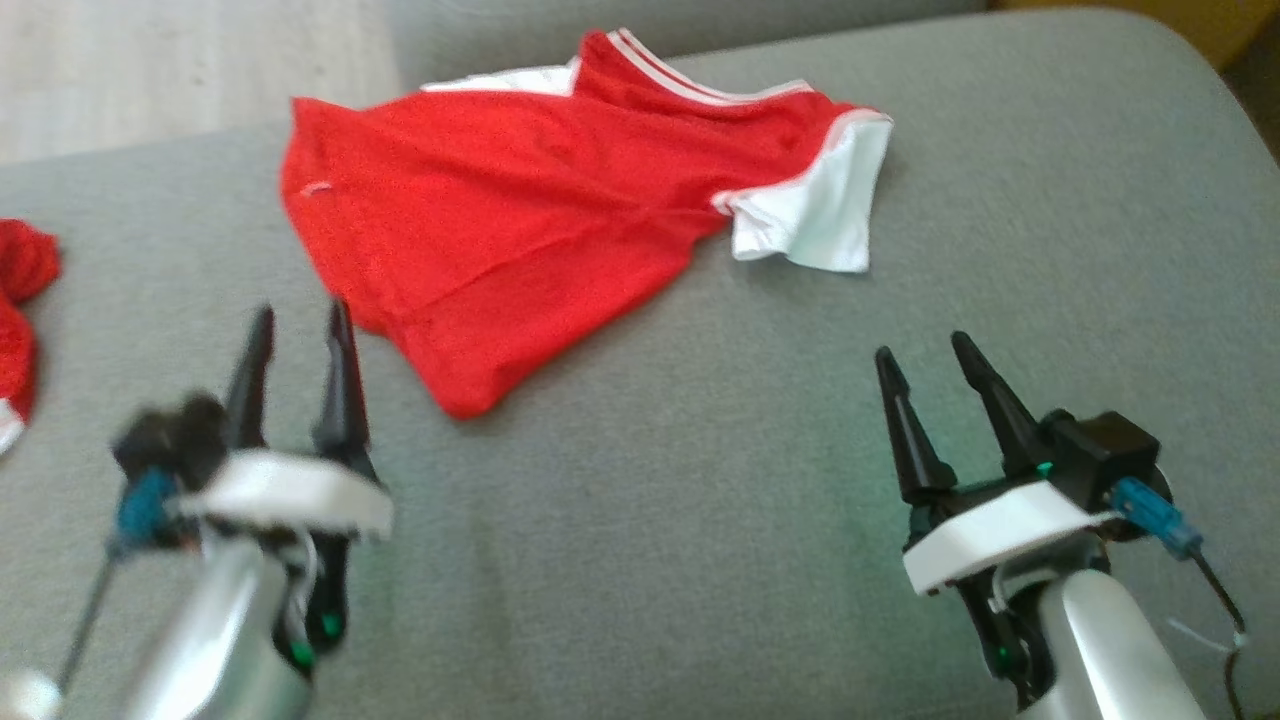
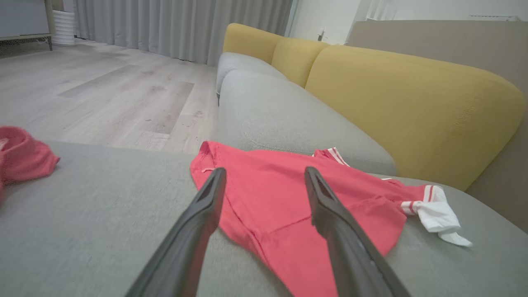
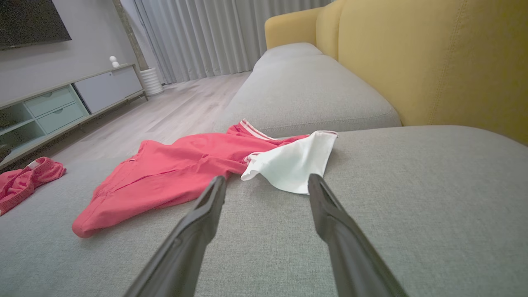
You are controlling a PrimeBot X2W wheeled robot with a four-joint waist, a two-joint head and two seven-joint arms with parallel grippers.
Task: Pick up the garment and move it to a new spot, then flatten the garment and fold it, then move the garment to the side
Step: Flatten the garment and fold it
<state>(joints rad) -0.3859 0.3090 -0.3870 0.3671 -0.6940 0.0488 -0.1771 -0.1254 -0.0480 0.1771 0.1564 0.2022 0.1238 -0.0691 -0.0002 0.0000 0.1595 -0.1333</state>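
Jaws on both arms stand open and empty. The left gripper (image 1: 300, 310) hangs just beside the near hem of the red garment (image 1: 500, 220), and the right gripper (image 1: 922, 346) sits apart from it over bare grey seat cushion (image 1: 700, 520), aimed roughly toward the white sleeve (image 1: 820, 210). The garment lies spread but creased across the far part of the cushion, its striped collar close to the seam with the next cushion and below the yellow backrest (image 2: 412, 103). The likeliest slip is a shallow pinch: if the left fingers close on the hem from this low angle they may catch only the top layer, or nip the cushion fabric as well, and the cloth would then bunch or drag instead of lifting cleanly. A pull from one side alone could also skew the shirt toward the seam or the cushion edge, undoing the little flatness it has. A second red cloth (image 1: 20, 300) lies at the robot's far left, similar enough in colour to be taken for the target. Much is uncertain: the left gripper is smeared by blur in the head view, so whether a fingertip touches the hem cannot be told. The far sleeve shows only as a white sliver near the collar, the layers at the hem cannot be counted, and the second cloth is cut off by the frame.
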